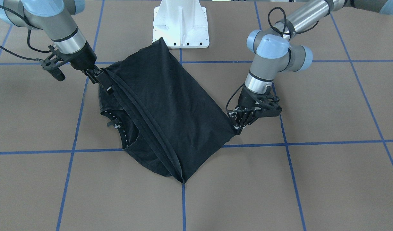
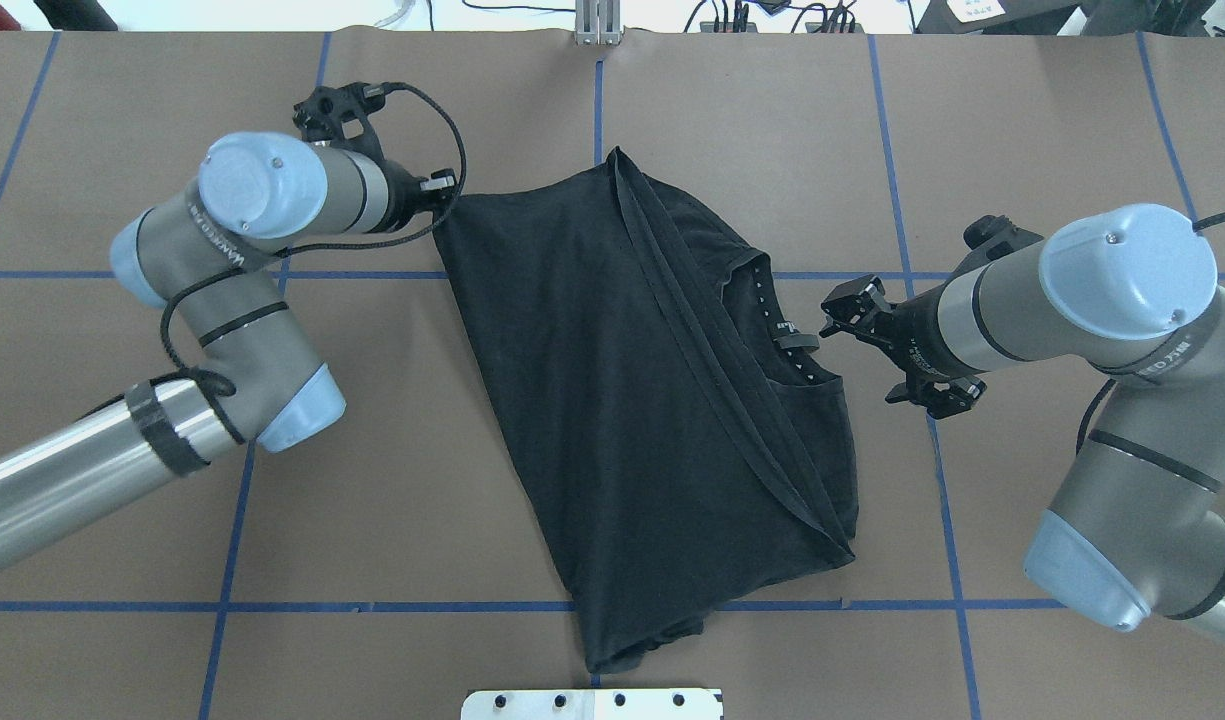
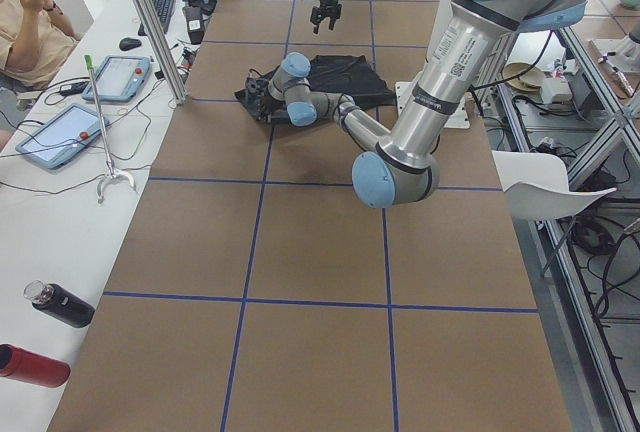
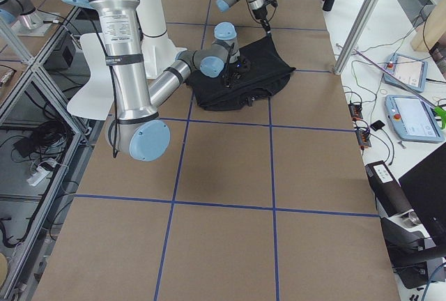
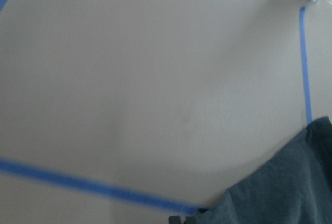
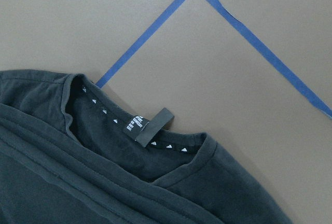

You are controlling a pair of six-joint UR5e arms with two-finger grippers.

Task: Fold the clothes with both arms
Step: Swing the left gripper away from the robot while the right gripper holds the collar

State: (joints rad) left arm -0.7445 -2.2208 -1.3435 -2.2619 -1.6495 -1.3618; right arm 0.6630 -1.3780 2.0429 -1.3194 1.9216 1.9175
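Black t-shirt (image 2: 612, 420) on brown table (image 2: 372, 480)

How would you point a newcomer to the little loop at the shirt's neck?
On the brown table, a black t-shirt lies folded in the middle. Inside its collar, among tiny white triangles, a small dark loop lies slanted beside the white-printed label. It is the only plain strip there.

Grey arms (image 2: 242, 340), blue caps (image 2: 262, 185), seemingly white lettering (image 2: 215, 238).
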